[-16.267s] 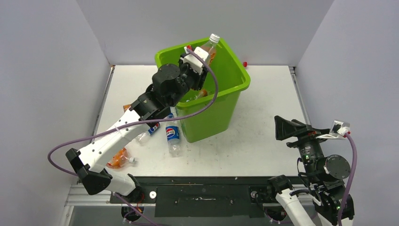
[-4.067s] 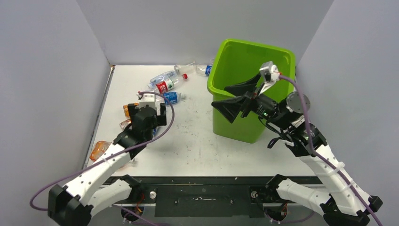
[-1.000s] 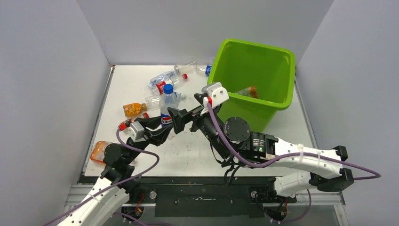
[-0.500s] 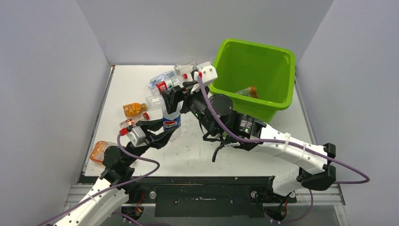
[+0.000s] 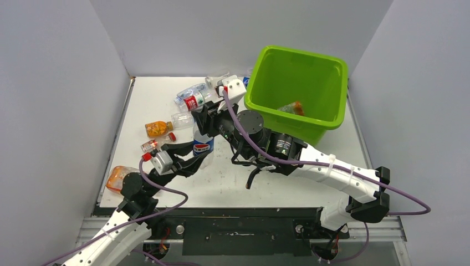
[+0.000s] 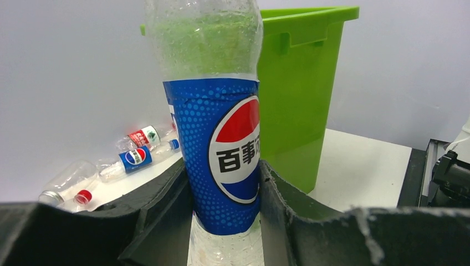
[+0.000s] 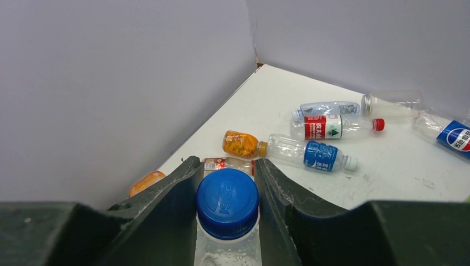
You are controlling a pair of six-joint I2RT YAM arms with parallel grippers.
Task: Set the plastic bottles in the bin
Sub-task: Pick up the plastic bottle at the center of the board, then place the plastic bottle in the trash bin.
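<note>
From above, the job looked barely begun: only one orange bottle (image 5: 292, 108) lay inside the bin (image 5: 288, 133), while the loose bottles (image 5: 191, 98) were scattered on the table (image 5: 155, 91) to the left of the bin, some near its left wall, others well apart from it; an upright Pepsi bottle (image 5: 202, 147) was held in the air left of the bin and in front of that scatter, with both arms on it; the left arm rose low from the near edge, and the left gripper (image 5: 198, 157) was clenched round the bottle's body; the right arm stretched across the front of the bin, its right gripper (image 5: 201, 124) over the bottle's top. Through the left wrist camera, both fingers (image 6: 166, 205) pressed the blue label (image 6: 227, 149), the bin just behind to the right. Through the right wrist camera, the fingers (image 7: 177, 188) were closed against the blue cap (image 7: 227, 202) on both sides; beyond lay about half a dozen bottles, all outside the bin, so I judged most of the task remained.
</note>
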